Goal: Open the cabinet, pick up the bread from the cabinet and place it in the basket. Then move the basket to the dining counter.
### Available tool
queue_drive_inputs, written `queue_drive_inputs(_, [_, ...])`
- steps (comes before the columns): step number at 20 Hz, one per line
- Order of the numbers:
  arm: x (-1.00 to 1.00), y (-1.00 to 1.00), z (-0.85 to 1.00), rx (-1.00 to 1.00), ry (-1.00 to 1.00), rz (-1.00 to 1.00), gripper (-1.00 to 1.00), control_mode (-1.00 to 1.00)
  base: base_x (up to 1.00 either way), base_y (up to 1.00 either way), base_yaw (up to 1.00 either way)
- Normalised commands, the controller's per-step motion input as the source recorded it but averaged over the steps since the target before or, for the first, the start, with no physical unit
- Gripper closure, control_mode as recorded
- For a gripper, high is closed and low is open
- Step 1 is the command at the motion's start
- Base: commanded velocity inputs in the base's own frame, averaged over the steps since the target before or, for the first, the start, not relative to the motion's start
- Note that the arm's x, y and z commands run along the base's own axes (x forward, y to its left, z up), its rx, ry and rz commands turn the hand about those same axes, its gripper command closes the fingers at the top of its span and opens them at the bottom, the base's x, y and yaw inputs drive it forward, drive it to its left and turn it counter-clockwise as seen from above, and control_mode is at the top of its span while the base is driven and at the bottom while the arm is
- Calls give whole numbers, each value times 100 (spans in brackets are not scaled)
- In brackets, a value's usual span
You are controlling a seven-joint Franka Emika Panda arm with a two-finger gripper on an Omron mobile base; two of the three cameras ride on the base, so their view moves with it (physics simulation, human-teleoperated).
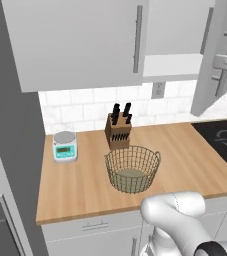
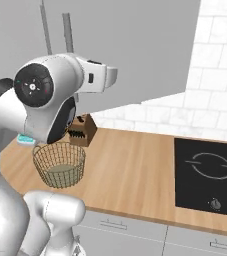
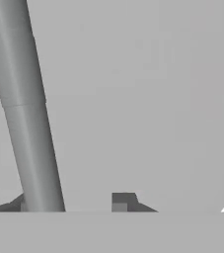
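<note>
Handle [image 3: 27, 113] fills our close view, cabinet [image 1: 210, 70] door partly swung; basket [image 1: 132, 169] empty below; end effector [image 3: 74, 205] grip unclear

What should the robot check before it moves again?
1. Cabinet door swung open: ok, partly.
2. Handle between the pincer tips: ok.
3. Pincer shut on handle: cannot tell.
4. Bread seen: cannot tell, the shelf looks bare.
5. Basket empty and upright on the counter: ok.
6. Knife block away from the basket: ok, just behind it.
</note>
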Motion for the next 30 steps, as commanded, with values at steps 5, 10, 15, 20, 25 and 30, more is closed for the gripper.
queue_drive_inputs(5, [-45, -100, 0, 0, -5, 0, 100, -100, 0, 0, 0])
queue_drive_inputs(10, [-42, -100, 0, 0, -6, 0, 100, -100, 0, 0, 0])
queue_drive_inputs(15, [-35, -100, 0, 0, -8, 0, 100, -100, 0, 0, 0])
queue_drive_inputs(20, [-28, -100, 0, 0, -7, 0, 100, -100, 0, 0, 0])
queue_drive_inputs(25, [-70, -44, -13, 4, -9, 0, -100, -100, 0, 0, 0])
queue_drive_inputs(30, [-100, 100, -18, 5, -24, 0, -100, -100, 0, 0, 0])
